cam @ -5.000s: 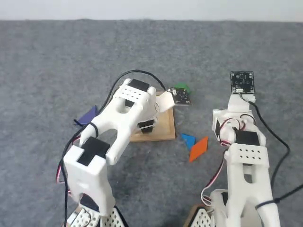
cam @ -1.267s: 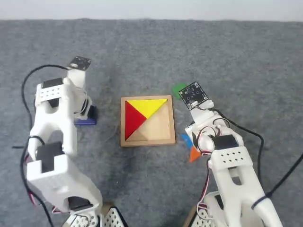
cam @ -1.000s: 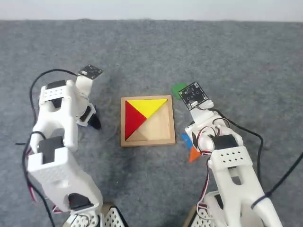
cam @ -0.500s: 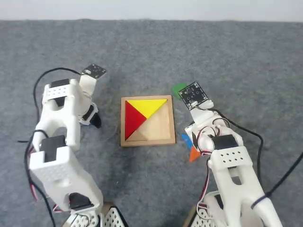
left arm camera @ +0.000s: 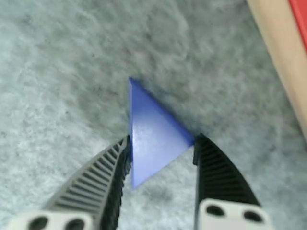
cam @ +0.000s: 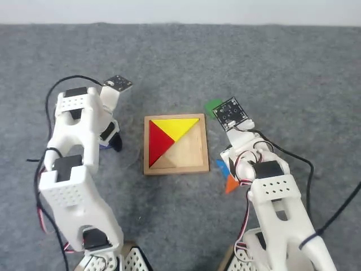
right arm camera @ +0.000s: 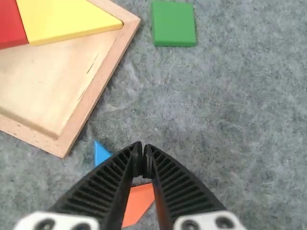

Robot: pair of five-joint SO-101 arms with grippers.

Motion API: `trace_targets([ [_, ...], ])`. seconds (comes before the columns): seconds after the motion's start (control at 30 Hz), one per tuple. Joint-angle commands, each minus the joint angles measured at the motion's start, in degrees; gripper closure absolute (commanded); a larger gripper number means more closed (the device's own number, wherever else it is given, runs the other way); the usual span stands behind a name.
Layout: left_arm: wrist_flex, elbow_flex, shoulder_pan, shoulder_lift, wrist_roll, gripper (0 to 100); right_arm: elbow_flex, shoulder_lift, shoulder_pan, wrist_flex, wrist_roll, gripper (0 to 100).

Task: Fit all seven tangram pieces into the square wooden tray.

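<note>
Over on the left, the left end effector (left arm camera: 162, 140) had its two fingers closed in on the dark blue triangle (left arm camera: 152, 125). One finger lay against its long straight edge and the other pressed the opposite corner, so the piece sat pinched between them over the grey worktop (cam: 293, 68); whether it was lifted clear or resting there was hard to tell. From the high view that arm stood just beside the left edge of the wooden tray (cam: 175, 170), with a sliver of blue peeping out beneath it. The tray lay flat between the two arms, and two pieces were home in it. The yellow triangle (cam: 176, 126) had its long edge along the far rim. The red triangle (cam: 158, 141) ran along the left rim, and the two met on a diagonal, with bare wood showing across the rest of the floor. The right end effector (right arm camera: 142, 147) was fully closed with nothing between its fingers, its tips low over the worktop just off the tray's near right corner. Right by those tips lay the light blue piece (right arm camera: 100, 154) and the orange piece (right arm camera: 140, 202), close together and partly hidden behind the fingers. The green square (right arm camera: 173, 23) lay flat just beyond the tray's far right corner, near it but not touching
</note>
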Motion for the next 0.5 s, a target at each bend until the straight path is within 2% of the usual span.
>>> trace_targets([
  [0.0,1.6,-0.8,0.1,0.5,-0.5,81,-0.6,-2.2,0.0,0.3,0.7,98.2],
  [0.1,2.5,-2.2,0.1,2.2,0.7,82,-0.6,-2.2,0.0,0.3,0.7,98.2],
  [0.23,6.7,-7.7,0.4,6.6,1.0,88,-0.6,-2.2,0.0,0.3,0.7,98.2],
  [0.47,12.2,-15.3,-1.0,11.6,1.1,91,-0.6,-2.2,0.0,0.3,0.7,98.2],
])
